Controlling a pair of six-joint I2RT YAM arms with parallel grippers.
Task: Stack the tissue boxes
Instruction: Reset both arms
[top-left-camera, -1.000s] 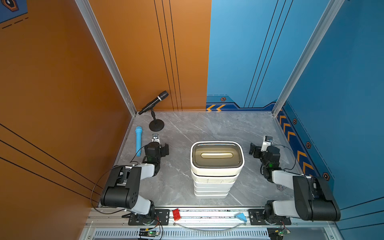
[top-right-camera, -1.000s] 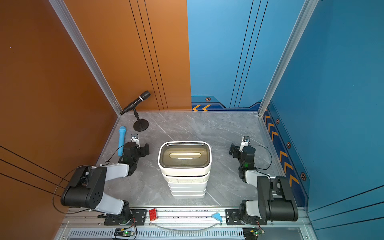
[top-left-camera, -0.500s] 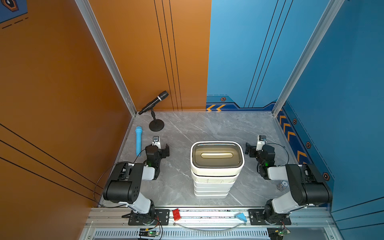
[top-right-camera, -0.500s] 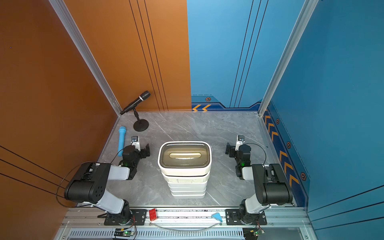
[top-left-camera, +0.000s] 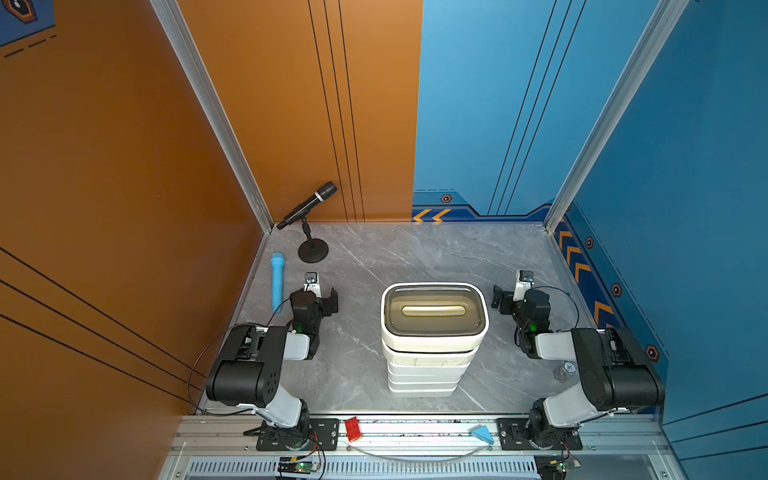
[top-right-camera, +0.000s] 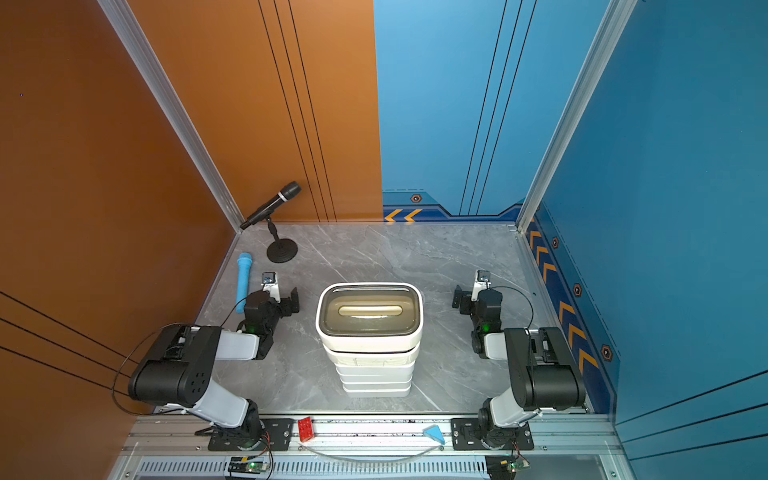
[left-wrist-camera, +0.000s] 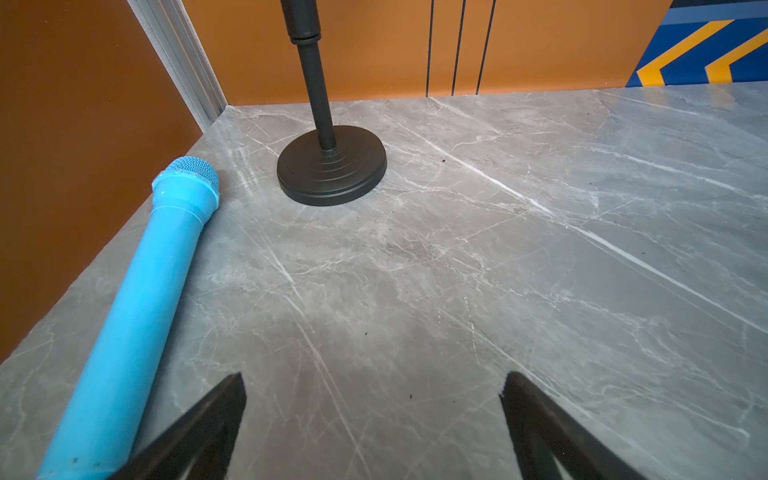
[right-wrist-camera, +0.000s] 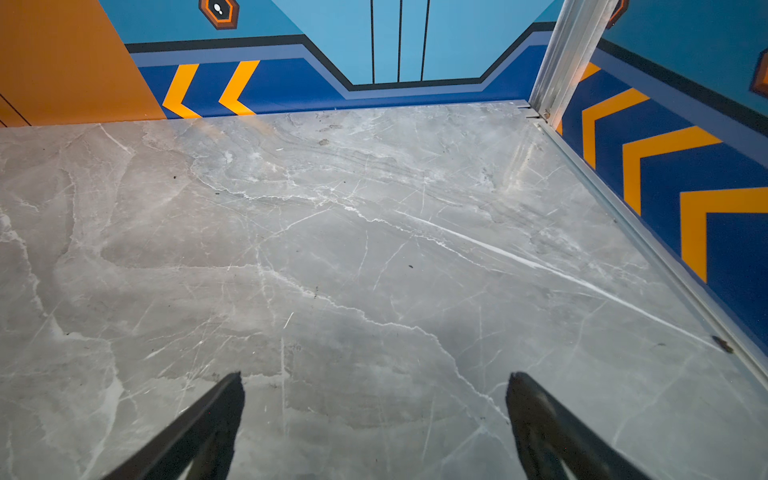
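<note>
So, one stack of white plastic tissue boxes (top-left-camera: 428, 370), brown-lidded on top; left gripper (left-wrist-camera: 374, 376) and right gripper (right-wrist-camera: 374, 376) both spread apart, empty.

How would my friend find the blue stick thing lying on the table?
Look at the grey marble table, along its edge by the orange wall. The blue microphone lies flat there. Its neighbour, the black microphone, sits on a round stand; this one is bright blue and has none.

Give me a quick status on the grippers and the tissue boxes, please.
Left gripper open, empty. Right gripper open, empty. Tissue boxes in one stack between the grippers, brown-lidded box on top. Blue microphone and mic stand far left, clear of it.
</note>
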